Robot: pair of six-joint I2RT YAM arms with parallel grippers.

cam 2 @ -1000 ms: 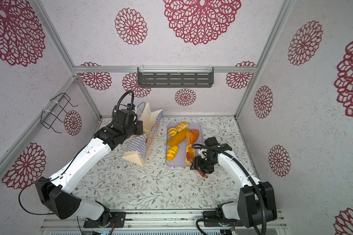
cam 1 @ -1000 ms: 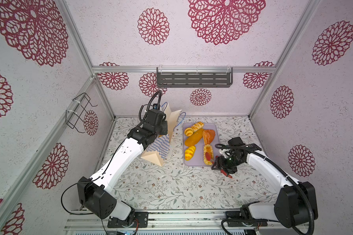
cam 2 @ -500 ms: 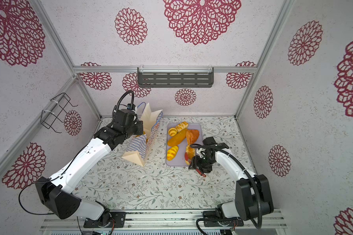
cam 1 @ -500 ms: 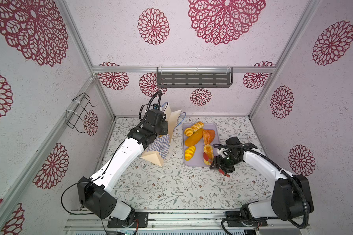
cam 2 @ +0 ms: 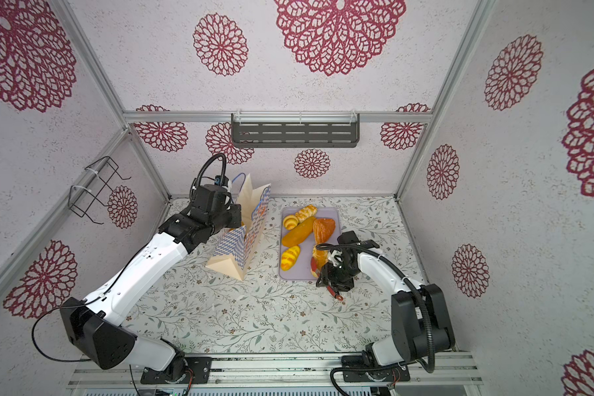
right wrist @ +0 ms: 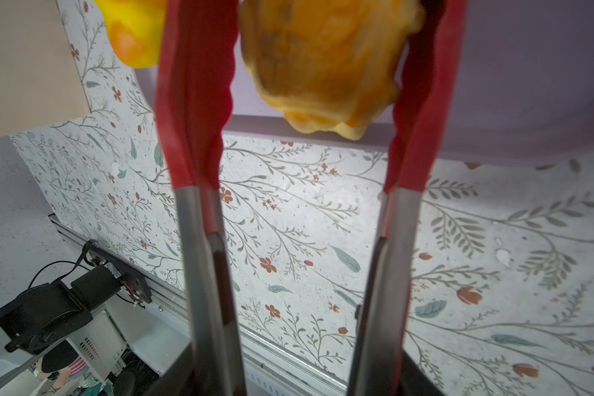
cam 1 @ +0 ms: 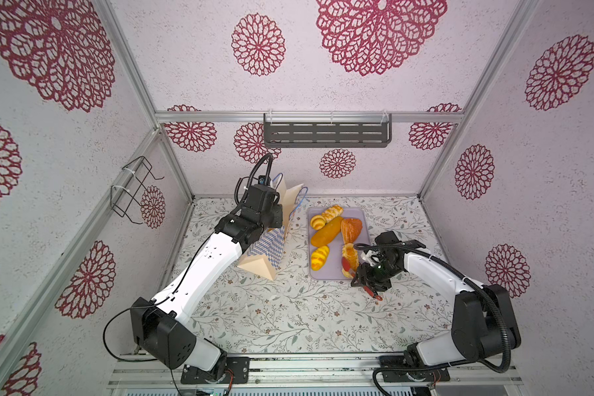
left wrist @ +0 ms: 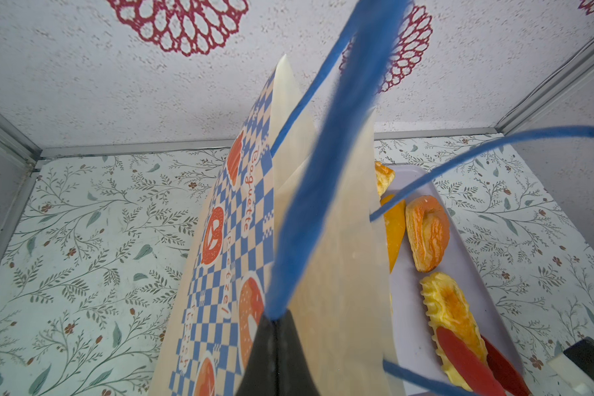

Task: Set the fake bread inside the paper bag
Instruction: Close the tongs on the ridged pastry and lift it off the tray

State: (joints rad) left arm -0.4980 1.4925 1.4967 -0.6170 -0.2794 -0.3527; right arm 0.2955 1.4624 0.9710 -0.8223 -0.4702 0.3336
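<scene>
Just ahead of the right jaws, which hold metal tongs (right wrist: 199,240) with red tips, a frilly yellow fake bread (right wrist: 323,61) lies lengthwise between those tips on the lilac tray (right wrist: 528,85), while the left jaws pinch a blue cord handle (left wrist: 323,171) of the cream checkered paper bag (left wrist: 240,223).

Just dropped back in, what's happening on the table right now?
The left gripper is shut on the paper bag's blue handle, holding the bag up beside the tray. The right gripper holds red tongs, whose tips sit either side of a flaky pastry at the tray's near end. The pastry appears to rest on the tray, where five other breads lie too. The bag's inside is hidden.
</scene>
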